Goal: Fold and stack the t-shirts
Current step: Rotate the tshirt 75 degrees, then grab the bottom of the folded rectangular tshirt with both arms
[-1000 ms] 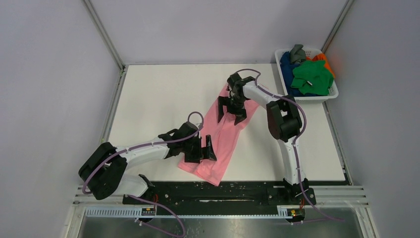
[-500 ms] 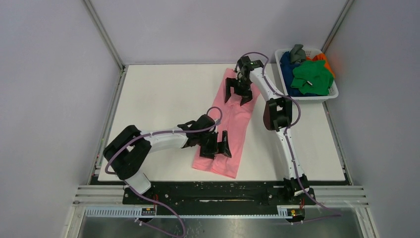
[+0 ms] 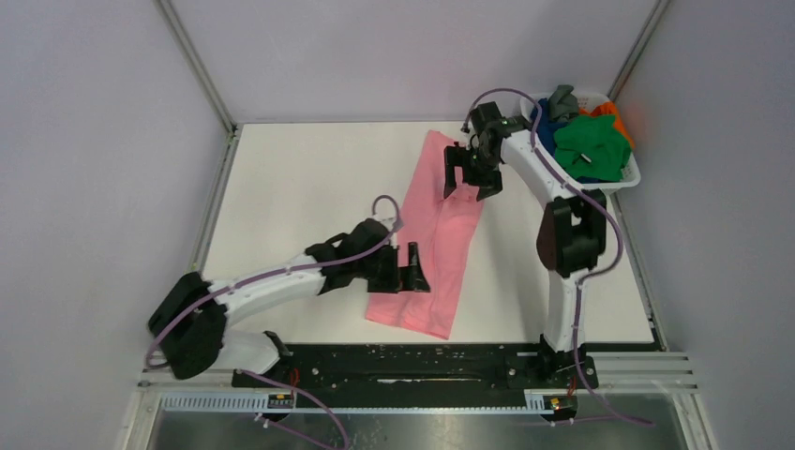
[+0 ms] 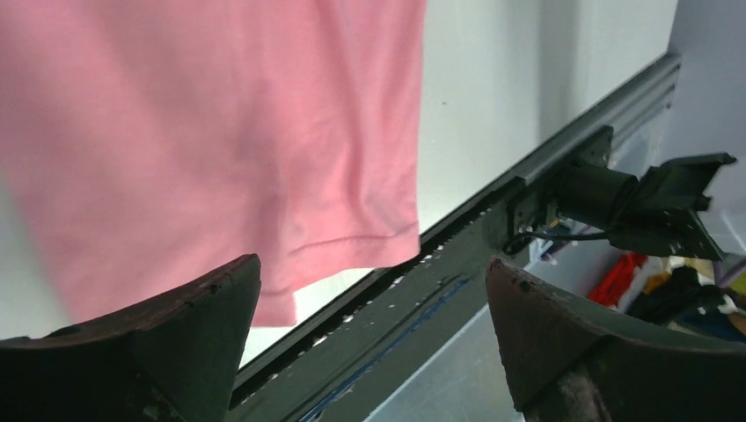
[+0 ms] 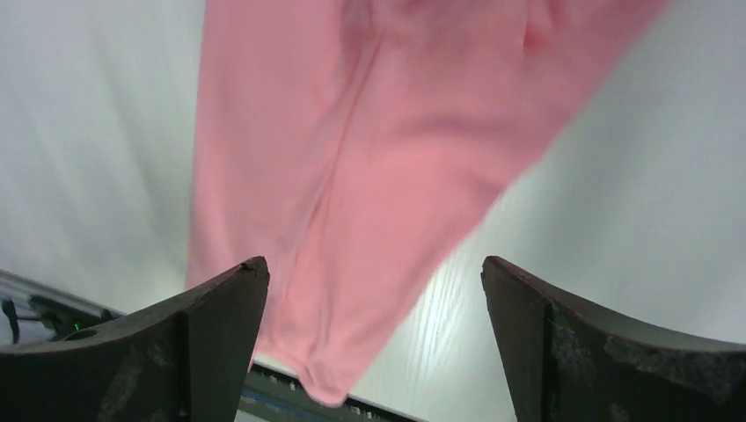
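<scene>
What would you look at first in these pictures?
The long light pink cloth t-shirt on the white table, with the open left gripper over its near half and the open right gripper over its far half. Then the white slatted plastic basket of bright shirts, far right.

The white table (image 3: pixel 300 187) bears a pink t-shirt (image 3: pixel 443 246) and basket (image 3: pixel 609 185).

One t-shirt (image 3: pixel 442 234) lies on the table (image 3: pixel 309 187), the basket (image 3: pixel 614 184) (holding the other t-shirts (image 3: pixel 589 145)) at its far-right corner.

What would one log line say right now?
pink t-shirt: narrow strip on table; left jaws: open, near end; right jaws: open, far end
</scene>
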Robot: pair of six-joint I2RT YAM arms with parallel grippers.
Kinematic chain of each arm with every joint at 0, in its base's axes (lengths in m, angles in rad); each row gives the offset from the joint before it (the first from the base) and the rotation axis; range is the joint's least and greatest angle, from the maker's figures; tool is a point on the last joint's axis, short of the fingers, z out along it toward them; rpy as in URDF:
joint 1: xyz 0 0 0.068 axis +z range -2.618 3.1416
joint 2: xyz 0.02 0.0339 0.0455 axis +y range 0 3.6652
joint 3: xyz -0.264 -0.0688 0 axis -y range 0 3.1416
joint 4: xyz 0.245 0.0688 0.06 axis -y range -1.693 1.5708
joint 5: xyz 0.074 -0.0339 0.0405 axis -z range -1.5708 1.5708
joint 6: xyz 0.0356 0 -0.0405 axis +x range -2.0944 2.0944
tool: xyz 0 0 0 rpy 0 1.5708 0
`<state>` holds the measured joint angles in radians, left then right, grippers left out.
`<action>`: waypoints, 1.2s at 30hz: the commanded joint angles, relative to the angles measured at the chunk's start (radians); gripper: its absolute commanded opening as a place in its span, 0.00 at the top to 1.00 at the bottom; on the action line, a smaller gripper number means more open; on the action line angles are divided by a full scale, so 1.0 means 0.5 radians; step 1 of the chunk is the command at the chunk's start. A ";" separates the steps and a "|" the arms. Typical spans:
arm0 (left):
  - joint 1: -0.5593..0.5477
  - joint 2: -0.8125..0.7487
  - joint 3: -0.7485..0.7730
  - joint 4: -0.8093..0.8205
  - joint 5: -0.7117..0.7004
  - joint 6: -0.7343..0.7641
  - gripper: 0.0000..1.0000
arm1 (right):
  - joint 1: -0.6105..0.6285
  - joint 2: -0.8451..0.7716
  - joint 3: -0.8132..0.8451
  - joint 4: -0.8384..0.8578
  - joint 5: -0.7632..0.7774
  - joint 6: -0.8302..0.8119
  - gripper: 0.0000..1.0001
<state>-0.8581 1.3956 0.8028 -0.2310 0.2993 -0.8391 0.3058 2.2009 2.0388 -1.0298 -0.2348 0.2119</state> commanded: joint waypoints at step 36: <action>0.116 -0.697 -0.899 -0.117 -0.319 -0.202 1.00 | 1.651 -1.589 -2.830 1.324 0.460 0.938 0.68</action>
<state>-0.7990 1.0912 0.3859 -0.2813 0.0948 -0.9218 1.0962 1.3888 0.6582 -0.3470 -0.0528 0.6235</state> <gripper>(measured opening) 0.037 0.403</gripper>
